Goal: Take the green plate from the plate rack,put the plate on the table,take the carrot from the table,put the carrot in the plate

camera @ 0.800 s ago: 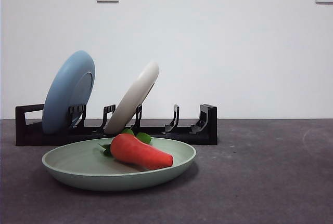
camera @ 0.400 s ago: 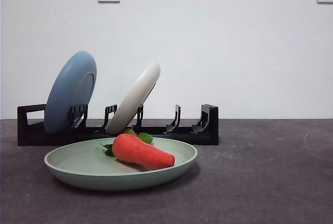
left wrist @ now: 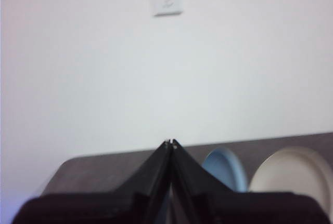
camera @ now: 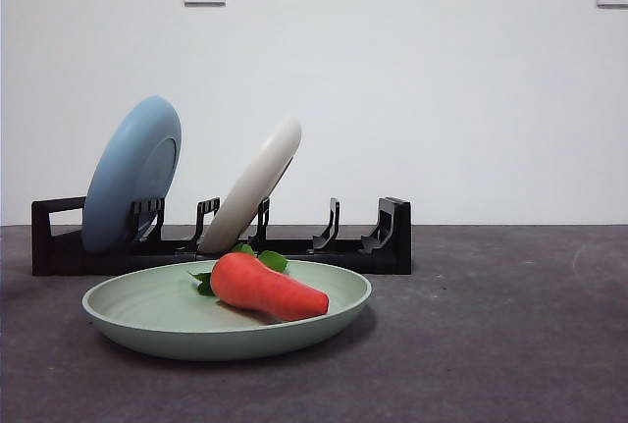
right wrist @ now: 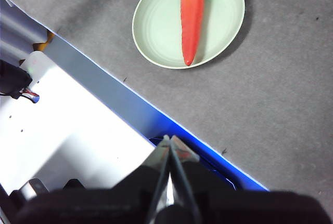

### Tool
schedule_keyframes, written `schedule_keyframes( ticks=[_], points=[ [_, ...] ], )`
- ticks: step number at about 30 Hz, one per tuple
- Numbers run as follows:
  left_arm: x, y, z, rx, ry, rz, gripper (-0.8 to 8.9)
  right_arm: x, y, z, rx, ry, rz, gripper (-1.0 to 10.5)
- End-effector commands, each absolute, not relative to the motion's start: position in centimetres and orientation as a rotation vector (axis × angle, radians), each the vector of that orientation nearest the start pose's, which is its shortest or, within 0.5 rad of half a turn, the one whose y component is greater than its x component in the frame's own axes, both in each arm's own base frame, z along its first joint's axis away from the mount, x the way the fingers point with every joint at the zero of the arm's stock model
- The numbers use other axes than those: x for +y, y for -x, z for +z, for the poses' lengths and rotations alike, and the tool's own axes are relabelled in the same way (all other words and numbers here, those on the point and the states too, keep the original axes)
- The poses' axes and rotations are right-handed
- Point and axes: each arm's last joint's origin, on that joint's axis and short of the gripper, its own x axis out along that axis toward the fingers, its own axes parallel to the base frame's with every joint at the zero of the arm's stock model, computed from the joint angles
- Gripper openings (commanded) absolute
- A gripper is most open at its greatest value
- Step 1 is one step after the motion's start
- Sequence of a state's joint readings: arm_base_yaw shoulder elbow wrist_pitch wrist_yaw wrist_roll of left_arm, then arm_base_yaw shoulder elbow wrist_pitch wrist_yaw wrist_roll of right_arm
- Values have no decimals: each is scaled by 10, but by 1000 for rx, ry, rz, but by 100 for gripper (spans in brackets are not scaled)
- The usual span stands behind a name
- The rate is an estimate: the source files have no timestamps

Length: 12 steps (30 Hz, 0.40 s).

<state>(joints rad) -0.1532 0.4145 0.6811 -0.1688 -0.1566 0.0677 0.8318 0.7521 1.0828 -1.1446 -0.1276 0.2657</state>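
- Centrally, the carrot lies on its side in the green plate, which rests flat on the table in front of the plate rack.
- Right gripper: jaws pressed together, empty, well apart from the plate, near the table's edge.
- Left gripper: jaws pressed together, raised, facing the wall, holding nothing.
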Motion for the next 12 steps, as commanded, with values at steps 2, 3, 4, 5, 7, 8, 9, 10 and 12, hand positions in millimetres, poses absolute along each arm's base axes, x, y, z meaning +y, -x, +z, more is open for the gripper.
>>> schedule_keyframes(
  ticks=[2,3,4,5,7,8,9,10,12],
  points=[
    [-4,-97,288,-35,-74,68,-3,81,-68,351,897,53,788,1],
    [-3,-96,276,-23,-75,79,-3,81,-68,351,897,53,788,1],
    [-2,-96,264,-11,-73,87,-3,81,-68,351,897,53,788,1],
    [-1,-95,254,1,-70,91,-3,81,-68,351,897,53,788,1],
    [-1,-95,232,29,-59,98,-3,81,-68,351,897,54,788,1],
    [0,-95,223,41,-51,101,-3,81,-68,351,897,54,788,1],
    [0,-96,213,56,-49,101,-3,81,-68,351,897,53,788,1],
    [0,-96,204,71,-47,101,-3,81,-68,351,897,54,788,1],
    [0,-97,187,100,-36,103,-3,81,-68,351,897,53,788,1]
  ],
)
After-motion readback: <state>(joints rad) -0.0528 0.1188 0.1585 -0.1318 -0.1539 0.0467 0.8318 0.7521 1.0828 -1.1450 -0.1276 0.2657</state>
